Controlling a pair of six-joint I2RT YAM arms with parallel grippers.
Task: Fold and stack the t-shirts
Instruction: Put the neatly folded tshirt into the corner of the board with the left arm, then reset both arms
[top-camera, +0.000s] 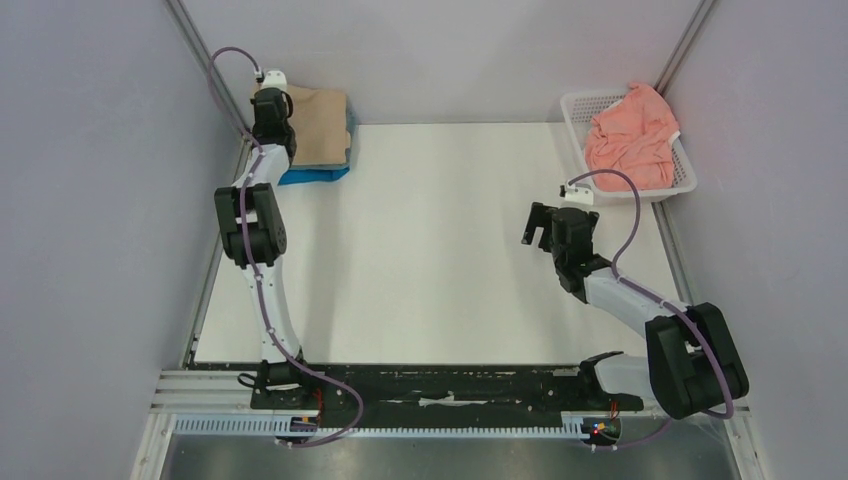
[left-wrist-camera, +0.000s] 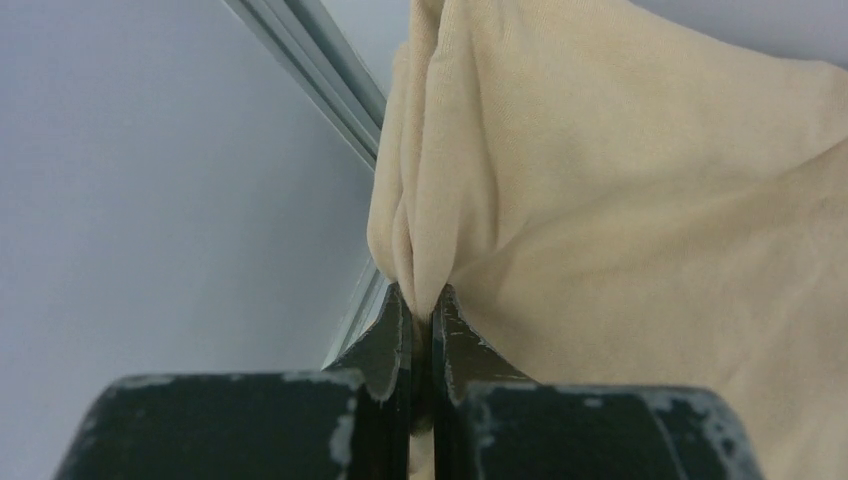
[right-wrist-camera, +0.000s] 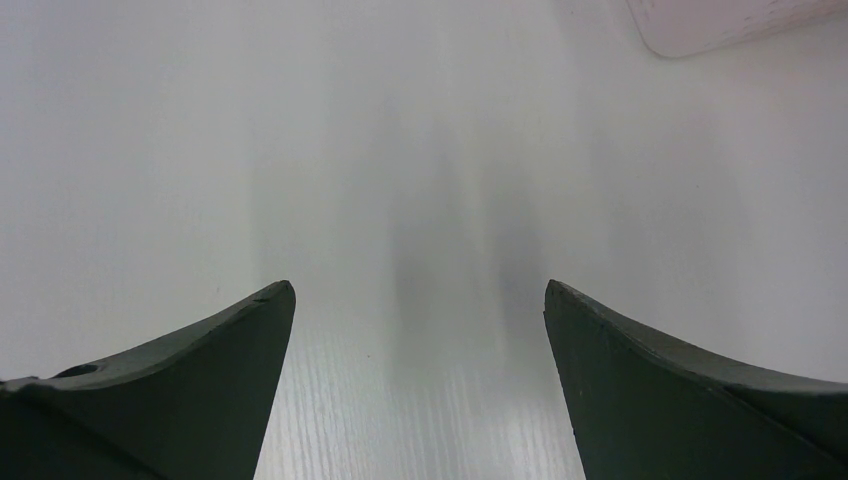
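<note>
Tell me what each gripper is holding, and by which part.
The left gripper pinches a bunched fold at the edge of the tan t-shirt. The right gripper is open over the table, holding nothing.

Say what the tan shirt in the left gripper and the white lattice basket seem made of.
The tan t-shirt: soft matte knit, probably cotton; it puckers into limp folds where the left gripper pinches it. The white lattice basket: probably rigid moulded plastic, smooth, with an even grid of holes.
</note>
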